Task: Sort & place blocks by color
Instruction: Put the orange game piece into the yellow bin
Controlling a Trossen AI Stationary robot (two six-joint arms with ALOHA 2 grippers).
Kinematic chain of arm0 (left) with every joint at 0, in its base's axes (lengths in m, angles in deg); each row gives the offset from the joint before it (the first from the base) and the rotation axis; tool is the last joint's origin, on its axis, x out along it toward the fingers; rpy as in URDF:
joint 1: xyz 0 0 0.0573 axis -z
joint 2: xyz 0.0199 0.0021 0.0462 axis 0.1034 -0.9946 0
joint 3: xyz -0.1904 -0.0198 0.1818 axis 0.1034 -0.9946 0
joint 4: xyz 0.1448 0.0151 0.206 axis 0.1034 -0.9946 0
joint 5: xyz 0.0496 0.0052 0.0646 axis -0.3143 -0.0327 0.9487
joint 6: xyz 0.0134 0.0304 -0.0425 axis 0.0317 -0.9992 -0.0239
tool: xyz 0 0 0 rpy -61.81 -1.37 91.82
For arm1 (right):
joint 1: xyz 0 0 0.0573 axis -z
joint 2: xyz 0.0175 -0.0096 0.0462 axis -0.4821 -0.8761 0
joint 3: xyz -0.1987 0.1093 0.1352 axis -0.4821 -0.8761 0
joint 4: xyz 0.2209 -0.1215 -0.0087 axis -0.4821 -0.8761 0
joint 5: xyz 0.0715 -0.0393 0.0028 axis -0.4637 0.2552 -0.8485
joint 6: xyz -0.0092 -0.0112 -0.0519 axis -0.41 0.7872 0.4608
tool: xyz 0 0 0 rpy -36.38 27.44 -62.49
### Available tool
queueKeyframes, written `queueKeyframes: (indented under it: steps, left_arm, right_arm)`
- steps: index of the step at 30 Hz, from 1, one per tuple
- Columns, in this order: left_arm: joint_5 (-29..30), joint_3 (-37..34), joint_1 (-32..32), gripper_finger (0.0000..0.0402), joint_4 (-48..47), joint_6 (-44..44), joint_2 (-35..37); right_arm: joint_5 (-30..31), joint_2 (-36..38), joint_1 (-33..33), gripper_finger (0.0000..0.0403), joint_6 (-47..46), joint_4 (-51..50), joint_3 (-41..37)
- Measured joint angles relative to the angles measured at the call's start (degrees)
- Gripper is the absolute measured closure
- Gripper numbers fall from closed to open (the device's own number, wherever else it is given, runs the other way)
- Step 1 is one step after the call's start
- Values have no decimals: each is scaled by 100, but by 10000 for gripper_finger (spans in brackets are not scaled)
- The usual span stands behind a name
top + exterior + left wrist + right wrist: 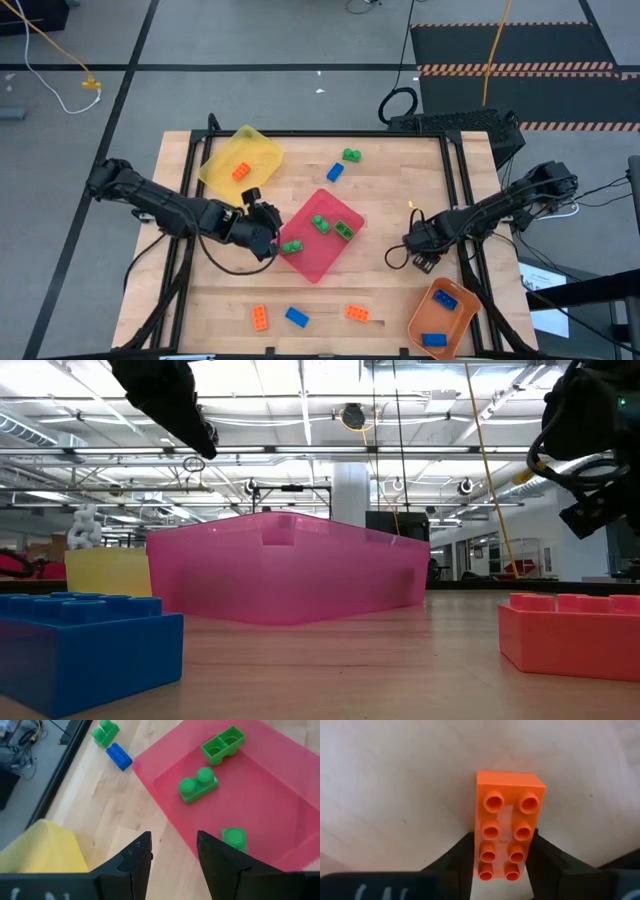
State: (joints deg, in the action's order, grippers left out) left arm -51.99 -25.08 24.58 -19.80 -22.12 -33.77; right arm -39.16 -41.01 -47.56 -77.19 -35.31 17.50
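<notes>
My right gripper (500, 870) is shut on an orange eight-stud brick (507, 820) and hovers right of the pink-red tray (322, 262). My left gripper (174, 855) is open above bare wood, at the pink-red tray's left edge (165, 805), and touches nothing. Three green bricks (199, 785) lie in that tray. One orange brick (241, 171) lies in the yellow tray (262, 150). Two blue bricks (446, 298) lie in the orange tray (462, 318). Loose on the table are a green brick (351, 154), a blue brick (334, 171), two orange bricks (260, 318) and another blue brick (296, 317). My right gripper pinches the orange brick by its long sides at the end nearest the wrist (497, 865), one finger (457, 862) on each side. The fingers lie along the brick. Its studs face the wrist camera and its far end sticks out past the fingertips, clear of the wood behind.
Black rails (462, 190) run along the table's left and right sides. The near strip of the table holds the loose orange and blue bricks. Bare wood lies between the pink-red tray and the orange tray, and at the table's far right corner.
</notes>
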Motion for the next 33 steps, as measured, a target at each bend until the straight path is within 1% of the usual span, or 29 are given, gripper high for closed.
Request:
queueKeyframes:
  steps: [3, 5, 8, 13, 16, 18, 21, 23, 25, 28, 29, 32, 33]
  left_arm:
    - [-155, 1, -98, 243, 285, -593, 0]
    - [-294, 1, -134, 243, 616, -1237, 0]
    - [-355, 1, -132, 243, 1179, -2347, 0]
    - [-410, 1, -133, 243, 1924, -4236, 0]
    - [-418, 1, -133, 243, 2381, -4957, 0]
    - [-460, 1, -139, 243, 2746, -5087, 0]
    - [-751, 5, -212, 243, 3289, -5121, -66]
    - [-962, 5, -238, 242, 3360, -5137, -86]
    - [-1198, 16, -293, 242, 3456, -5159, -203]
    - [-1396, -8, -301, 232, 3303, -5053, -311]
    - [-1414, 3, -299, 223, 3455, -5055, -382]
    - [-1391, -4, -299, 186, 3498, -5102, -490]
    - [-1385, -4, -305, 172, 3648, -5095, -570]
  right_arm:
    - [63, 21, 1, 281, 458, 32, 105]
    - [75, 78, 3, 281, 717, 100, 266]
    - [204, 209, 1, 281, 1046, 353, 545]
    - [509, 487, 73, 281, 1734, 1278, 1069]
    - [945, 569, 143, 281, 2429, 1948, 1289]
    - [1159, 572, 235, 281, 3027, 2623, 1336]
    - [1155, 536, 405, 281, 3866, 3726, 1336]
    - [1098, 464, 569, 281, 4221, 4374, 1338]
    - [1052, 403, 753, 281, 4495, 4693, 1342]
    - [733, 272, 1079, 281, 4676, 5065, 1342]
    - [595, 209, 1176, 281, 4679, 5139, 1342]
    - [107, -92, 1416, 281, 4708, 5521, 1342]
    - [-32, -187, 1467, 281, 4726, 5652, 1342]
